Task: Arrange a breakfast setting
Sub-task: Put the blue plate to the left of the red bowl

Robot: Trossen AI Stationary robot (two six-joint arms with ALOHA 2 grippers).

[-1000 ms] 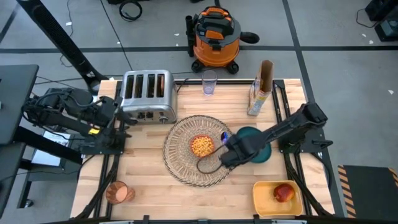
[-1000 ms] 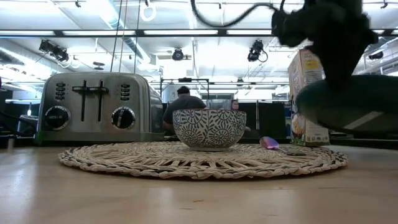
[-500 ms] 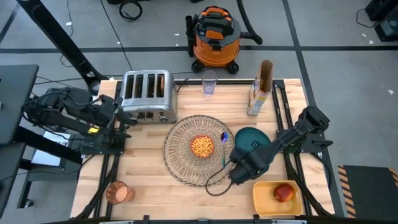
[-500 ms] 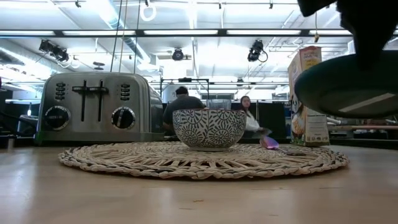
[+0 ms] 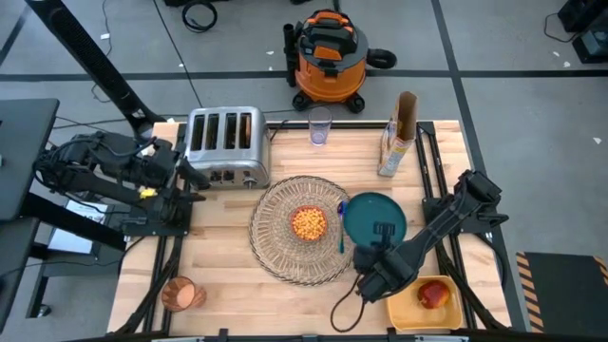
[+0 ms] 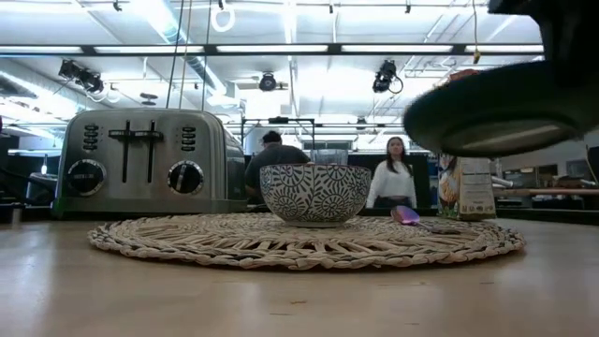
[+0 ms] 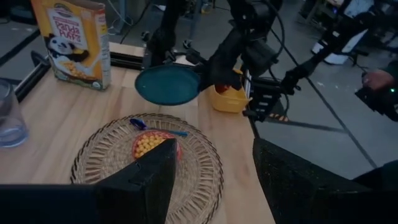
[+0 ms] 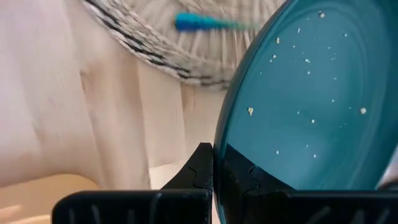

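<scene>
One dark teal plate (image 5: 372,218) hangs clear of the table right of centre, its rim pinched in the closed right gripper (image 5: 382,236). Beside it lies one woven placemat (image 5: 280,252) carrying one bowl (image 5: 308,223) and one blue spoon (image 5: 342,220). One red apple (image 5: 433,294) sits in the yellow tub (image 5: 404,302), lower right — one amber cup (image 5: 178,294) lower left. The left gripper (image 7: 211,180), parted and empty, waits at the left edge beside the toaster (image 5: 226,144).
</scene>
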